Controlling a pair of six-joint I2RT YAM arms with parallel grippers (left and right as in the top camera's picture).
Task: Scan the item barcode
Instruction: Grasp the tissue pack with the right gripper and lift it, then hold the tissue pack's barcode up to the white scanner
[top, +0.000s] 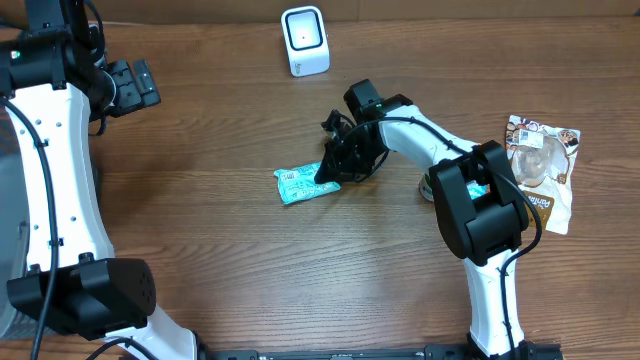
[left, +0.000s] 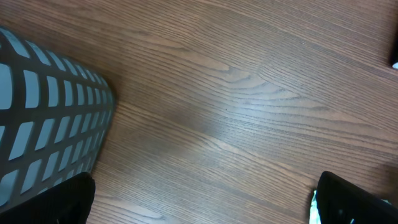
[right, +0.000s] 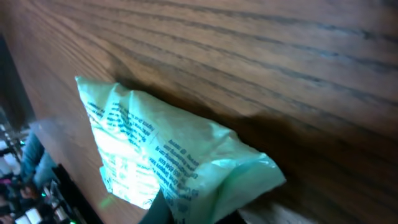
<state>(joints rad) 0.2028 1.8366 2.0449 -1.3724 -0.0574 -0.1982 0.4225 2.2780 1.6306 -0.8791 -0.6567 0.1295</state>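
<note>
The right gripper is clamped tight on only the edge of the green packet lying on the table, well short of the white scanner, so I'd worry the slick film slips out or folds on lifting, hiding its barcode.

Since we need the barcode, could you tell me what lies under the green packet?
Only the wooden table shows under the green packet, which the right pincer pinches at one end. Its downward face is covered, so any barcode there cannot be seen.
</note>
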